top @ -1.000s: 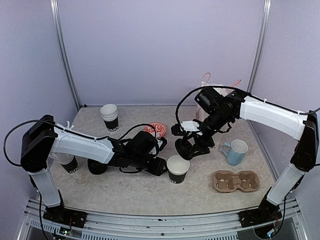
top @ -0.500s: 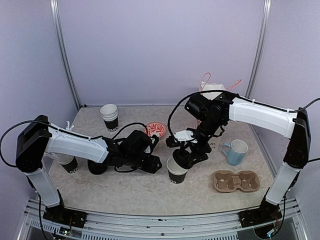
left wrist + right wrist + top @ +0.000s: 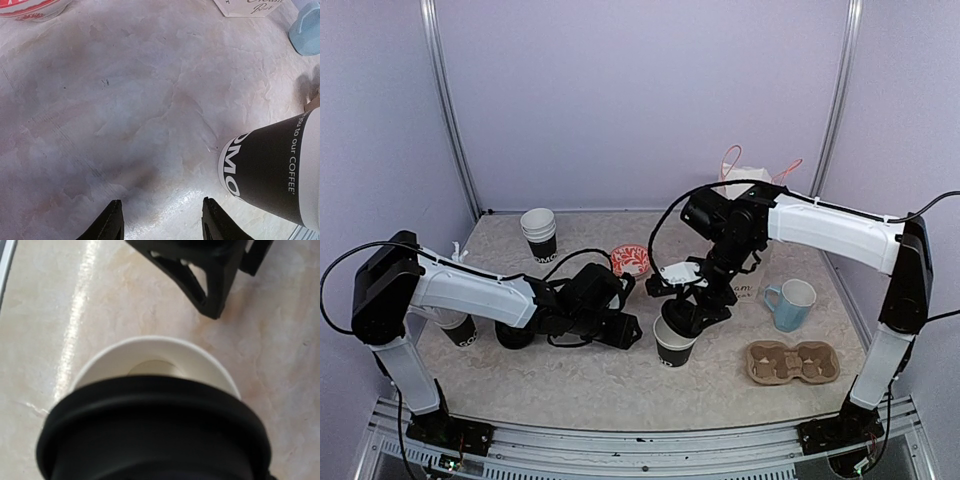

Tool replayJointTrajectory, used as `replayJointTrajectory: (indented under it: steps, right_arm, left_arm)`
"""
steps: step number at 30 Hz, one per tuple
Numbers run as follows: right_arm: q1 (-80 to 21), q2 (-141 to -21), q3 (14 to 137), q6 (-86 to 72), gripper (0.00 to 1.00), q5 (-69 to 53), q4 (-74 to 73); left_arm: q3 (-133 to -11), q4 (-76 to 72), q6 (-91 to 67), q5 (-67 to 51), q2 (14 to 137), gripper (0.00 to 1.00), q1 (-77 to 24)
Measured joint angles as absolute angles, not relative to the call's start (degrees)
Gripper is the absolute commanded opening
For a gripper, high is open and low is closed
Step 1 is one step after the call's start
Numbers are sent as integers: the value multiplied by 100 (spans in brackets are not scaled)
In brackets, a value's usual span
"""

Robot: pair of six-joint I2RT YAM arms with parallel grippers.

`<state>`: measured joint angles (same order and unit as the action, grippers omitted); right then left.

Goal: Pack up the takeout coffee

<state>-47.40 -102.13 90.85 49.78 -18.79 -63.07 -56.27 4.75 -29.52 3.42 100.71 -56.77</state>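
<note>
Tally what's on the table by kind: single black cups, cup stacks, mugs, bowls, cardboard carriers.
Single black cups: 2
Cup stacks: 1
Light-blue mugs: 1
Red bowls: 1
Cardboard carriers: 1
Total: 6

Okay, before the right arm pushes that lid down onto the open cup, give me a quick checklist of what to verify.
1. Grip: right gripper holds the lid: ok.
2. The cup upright, mouth open: ok.
3. Centring: cannot tell; the cup's far rim shows beyond the lid.
4. Clearance: left gripper open, apart from the cup: ok.
5. Bracing: not ok; nothing holds the cup.
6. The carrier with both wells free: ok.
</note>
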Motion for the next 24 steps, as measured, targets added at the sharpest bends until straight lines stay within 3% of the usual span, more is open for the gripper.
replayJointTrajectory:
  steps: [18, 24]
  right_arm:
    - [-4950, -10521, 9308, 4895, 79, -1715, -6493]
    - [-5035, -10523, 9317, 4847, 91, -1686, -6499]
  left_arm:
    - [-5487, 331, -2980, 191, 10073, 52, -5655]
    - [-5369, 305, -3017, 193, 10073, 52, -5596]
